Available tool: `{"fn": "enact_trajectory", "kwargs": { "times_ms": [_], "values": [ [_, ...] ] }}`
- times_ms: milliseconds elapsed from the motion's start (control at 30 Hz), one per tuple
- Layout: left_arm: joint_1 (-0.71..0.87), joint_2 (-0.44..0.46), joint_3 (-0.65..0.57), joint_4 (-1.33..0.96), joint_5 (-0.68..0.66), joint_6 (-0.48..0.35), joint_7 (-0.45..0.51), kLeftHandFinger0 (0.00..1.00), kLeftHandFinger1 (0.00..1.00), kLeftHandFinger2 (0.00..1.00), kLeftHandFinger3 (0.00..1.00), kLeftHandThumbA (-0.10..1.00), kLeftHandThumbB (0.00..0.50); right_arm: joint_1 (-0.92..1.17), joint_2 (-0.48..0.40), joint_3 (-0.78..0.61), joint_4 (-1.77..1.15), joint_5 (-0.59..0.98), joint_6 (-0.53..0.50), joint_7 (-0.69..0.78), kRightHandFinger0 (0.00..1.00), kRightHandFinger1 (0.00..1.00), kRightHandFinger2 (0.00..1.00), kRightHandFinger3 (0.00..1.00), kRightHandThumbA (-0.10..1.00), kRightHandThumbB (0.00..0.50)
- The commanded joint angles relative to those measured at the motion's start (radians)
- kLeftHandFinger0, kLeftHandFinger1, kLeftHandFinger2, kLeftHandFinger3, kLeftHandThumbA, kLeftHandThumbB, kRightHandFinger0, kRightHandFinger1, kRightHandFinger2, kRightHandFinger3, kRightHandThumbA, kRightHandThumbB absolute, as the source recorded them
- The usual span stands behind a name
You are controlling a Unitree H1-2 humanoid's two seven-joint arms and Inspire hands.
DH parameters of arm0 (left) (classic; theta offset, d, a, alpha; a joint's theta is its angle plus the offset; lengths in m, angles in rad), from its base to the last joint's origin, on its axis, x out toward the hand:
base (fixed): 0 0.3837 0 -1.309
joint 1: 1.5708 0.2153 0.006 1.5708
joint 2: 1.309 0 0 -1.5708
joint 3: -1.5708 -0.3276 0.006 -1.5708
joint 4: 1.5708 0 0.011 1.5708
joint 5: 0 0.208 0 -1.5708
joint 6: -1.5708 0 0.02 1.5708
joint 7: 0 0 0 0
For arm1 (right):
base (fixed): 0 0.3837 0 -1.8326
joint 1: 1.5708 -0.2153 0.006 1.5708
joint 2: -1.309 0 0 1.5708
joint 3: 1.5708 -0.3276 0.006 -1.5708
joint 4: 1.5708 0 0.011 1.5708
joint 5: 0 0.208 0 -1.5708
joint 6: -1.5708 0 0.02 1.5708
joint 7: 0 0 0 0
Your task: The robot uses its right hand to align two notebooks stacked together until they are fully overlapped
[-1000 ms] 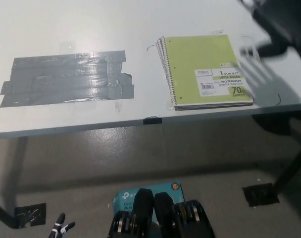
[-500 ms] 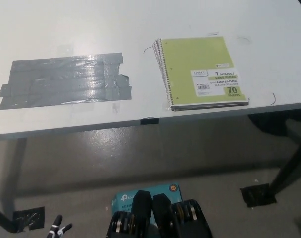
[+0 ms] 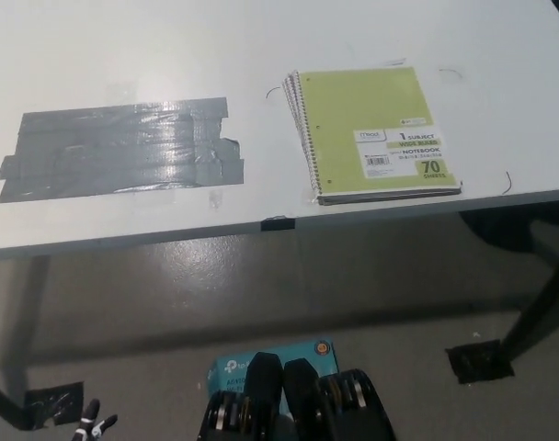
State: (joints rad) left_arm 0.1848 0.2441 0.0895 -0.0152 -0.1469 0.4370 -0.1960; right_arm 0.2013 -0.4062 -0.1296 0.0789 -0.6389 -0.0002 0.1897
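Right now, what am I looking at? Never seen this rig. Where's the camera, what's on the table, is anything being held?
This is one picture from a camera on a humanoid robot's head, looking steeply down over the front edge of a white table to the floor below.

On the table, at right, lie the notebooks: a green spiral-bound cover on top, with the edges of another showing just beyond it along the spiral side, so the stack looks close to aligned. At left is a patch of grey tape stuck flat to the tabletop. A teal box sits on the floor.

Nothing is held. Only the fingertips of the robot's black left hand peek in at the bottom left, too little to tell open from shut. The black right hand is out of the picture.
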Motion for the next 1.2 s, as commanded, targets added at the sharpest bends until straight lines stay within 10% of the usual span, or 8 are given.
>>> {"fn": "enact_trajectory", "kwargs": {
  "times_ms": [0, 1167],
  "values": [
    [-0.007, 0.013, 0.03, -0.016, -0.026, -0.018, -0.003, 0.3, 0.42, 0.52, 1.0, 1.0, 0.482, -0.011, -0.037, 0.009, -0.002, 0.101, 0.057, 0.071, 1.0, 1.0, 1.0, 1.0, 0.96, 0.215],
    [-0.017, 0.016, 0.094, -0.049, -0.024, 0.033, 0.008, 0.41, 0.45, 0.55, 1.0, 1.0, 0.5, -0.051, -0.098, 0.132, -0.127, 0.19, 0.206, 0.165, 1.0, 1.0, 1.0, 1.0, 0.98, 0.201]
  ]
}}
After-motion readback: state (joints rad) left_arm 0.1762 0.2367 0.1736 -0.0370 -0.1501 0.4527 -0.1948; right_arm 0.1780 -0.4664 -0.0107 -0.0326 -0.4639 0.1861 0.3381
